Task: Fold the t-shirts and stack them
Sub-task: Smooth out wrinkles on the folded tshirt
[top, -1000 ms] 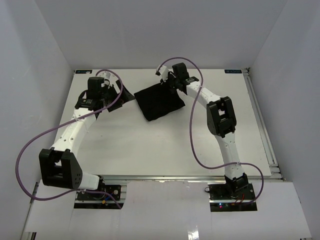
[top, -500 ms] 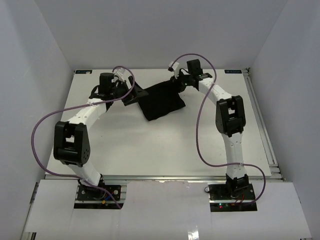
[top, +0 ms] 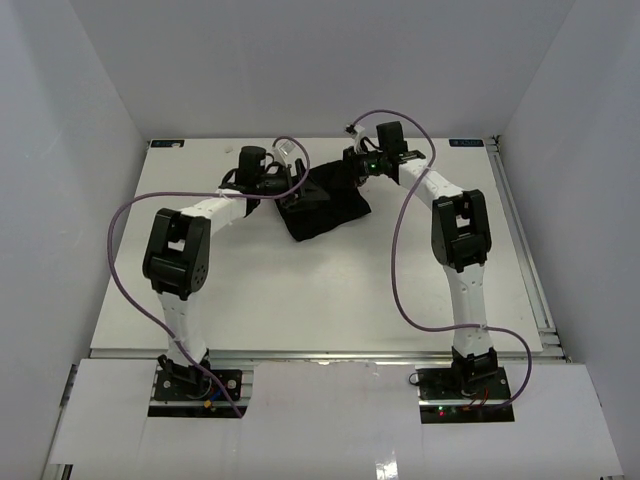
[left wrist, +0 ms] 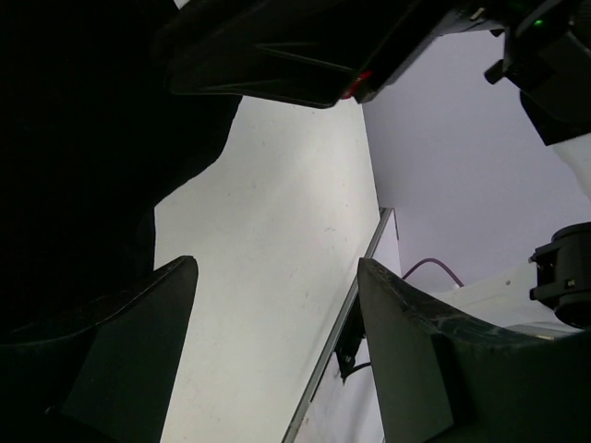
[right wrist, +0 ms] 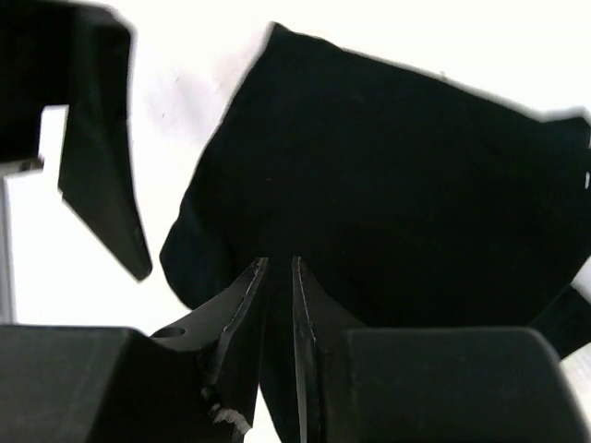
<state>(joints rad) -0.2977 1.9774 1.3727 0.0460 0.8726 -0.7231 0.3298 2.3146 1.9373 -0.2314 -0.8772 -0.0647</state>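
Top external view: black t-shirt lies bunched at the far middle of the white table, between both arms.
Left gripper: released, jaws spread wide, bare table between them, reaching in over the shirt.
Right gripper: fingers nearly together, hovering above the shirt.

White counter in view, broad and flat, with walls rising at its far edge and on both flanks. On it lies one black t-shirt, bunched in a rough folded block at the far middle, pale surface showing around it.
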